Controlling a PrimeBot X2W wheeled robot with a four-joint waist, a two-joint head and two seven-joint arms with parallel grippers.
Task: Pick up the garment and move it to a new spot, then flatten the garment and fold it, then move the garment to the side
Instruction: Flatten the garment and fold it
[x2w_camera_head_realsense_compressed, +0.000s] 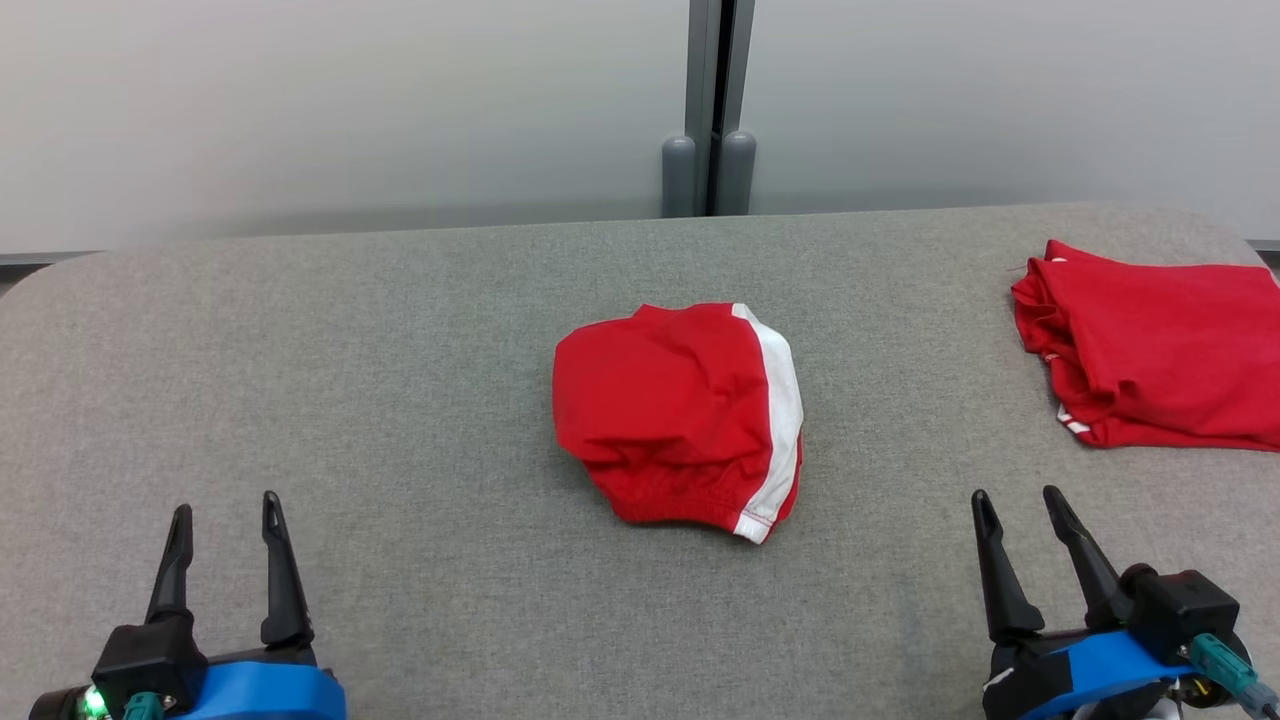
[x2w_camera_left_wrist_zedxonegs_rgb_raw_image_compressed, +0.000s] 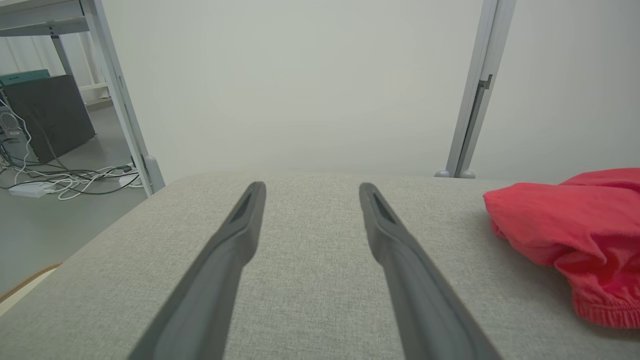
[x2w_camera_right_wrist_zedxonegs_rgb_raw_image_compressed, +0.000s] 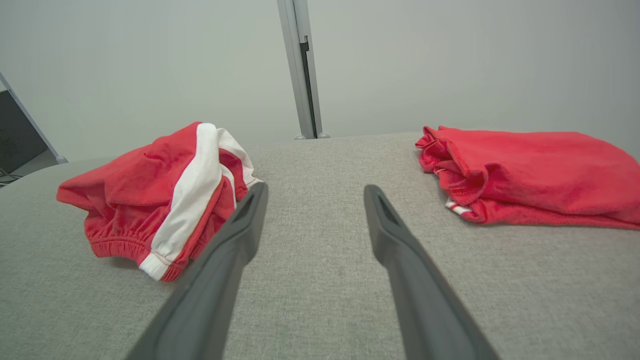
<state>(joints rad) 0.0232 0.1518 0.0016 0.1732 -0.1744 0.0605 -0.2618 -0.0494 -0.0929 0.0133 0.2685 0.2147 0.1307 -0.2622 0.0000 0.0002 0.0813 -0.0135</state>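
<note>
While the left end effector (x2w_camera_head_realsense_compressed: 226, 504) and right end effector (x2w_camera_head_realsense_compressed: 1017, 495) hover open and empty, the crumpled garment (x2w_camera_head_realsense_compressed: 680, 415) lies between and ahead of them on the desk (x2w_camera_head_realsense_compressed: 350, 400). Pick-up seems pending: the next move calls for reaching inward and pinching cloth.

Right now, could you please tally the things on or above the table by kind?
Garments: 2, the crumpled garment in the middle and the folded garment at the right.
End effectors: 2, the left end effector and the right end effector, both open.
Total: 4.
</note>
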